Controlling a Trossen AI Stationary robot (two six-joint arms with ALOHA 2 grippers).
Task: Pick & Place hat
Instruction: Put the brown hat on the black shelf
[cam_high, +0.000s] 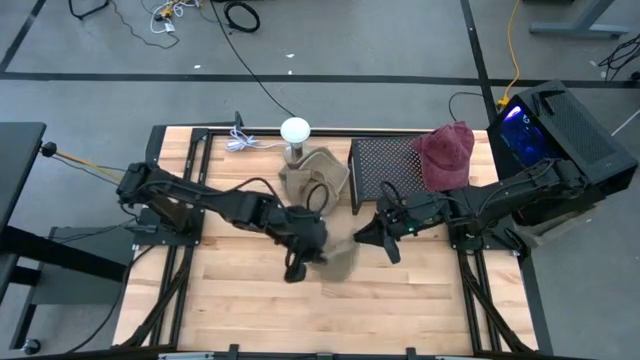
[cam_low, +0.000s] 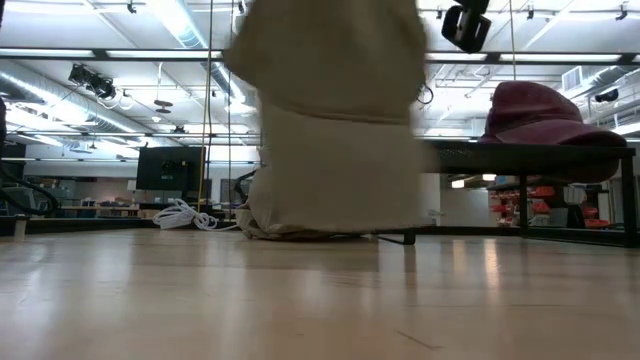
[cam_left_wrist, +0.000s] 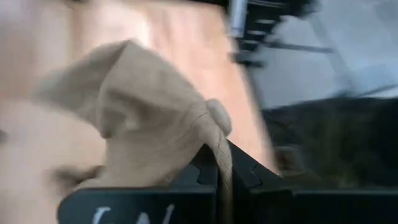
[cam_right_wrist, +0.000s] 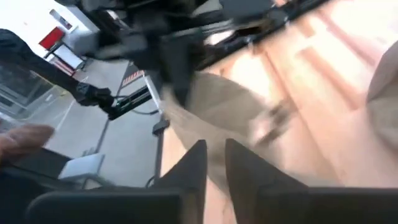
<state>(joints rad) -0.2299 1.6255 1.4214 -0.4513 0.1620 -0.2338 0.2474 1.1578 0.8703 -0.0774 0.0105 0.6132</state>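
Observation:
A tan hat (cam_high: 343, 260) hangs near the table's middle, with my left gripper (cam_high: 318, 255) shut on it. In the left wrist view the tan hat (cam_left_wrist: 143, 112) spreads out past my left gripper (cam_left_wrist: 217, 163), its top button (cam_left_wrist: 219, 117) just beyond the fingertips. In the low view the tan hat (cam_low: 330, 120) fills the middle as a blurred mass. My right gripper (cam_high: 362, 238) stands just right of the hat, pointing at it. In its wrist view my right gripper (cam_right_wrist: 215, 155) shows a narrow gap, with the tan hat (cam_right_wrist: 217, 106) beyond. My left gripper pinches a fold of the hat's crown (cam_left_wrist: 221, 155) between its two fingers, close to the top button. The fingers come from the table's left, slanting down. The hat hangs below and beyond the fingers; whether its lower edge rests on the table I cannot tell. My right gripper is close to the hat's right side; whether it touches the cloth I cannot tell.
A second tan hat (cam_high: 318, 172) lies by a white-knobbed stand (cam_high: 295, 130) at the back. To its right a black mesh rack (cam_high: 385, 165) carries a maroon hat (cam_high: 447, 152). A white cable (cam_high: 240, 143) lies at the back left. Bare wood fills the table's near half.

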